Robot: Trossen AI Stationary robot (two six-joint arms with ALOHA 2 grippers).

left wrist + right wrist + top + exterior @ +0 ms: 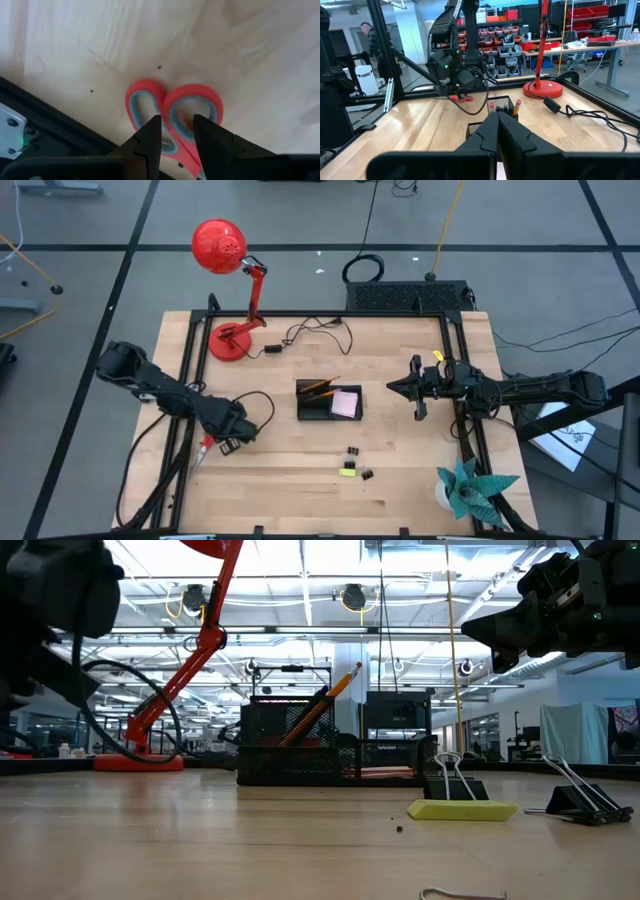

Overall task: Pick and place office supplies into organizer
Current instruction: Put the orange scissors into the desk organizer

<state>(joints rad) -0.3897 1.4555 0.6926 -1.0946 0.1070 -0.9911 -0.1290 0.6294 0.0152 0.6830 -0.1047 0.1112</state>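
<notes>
Wooden surface (400,490), high view: organizer (329,401) sits mid-surface holding pencils and a pink pad, left tool (232,442) low over the red-handled scissors (206,444) near the left edge. Left wrist view: tool fingers (150,137) part-way apart astride one scissor handle (172,117), not gripping it. Right wrist view: right tool (498,131) closed together, empty, above the surface.

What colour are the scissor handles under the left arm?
Red with a grey-blue inner lining on the scissor handles, clearest in the left wrist view.
</notes>
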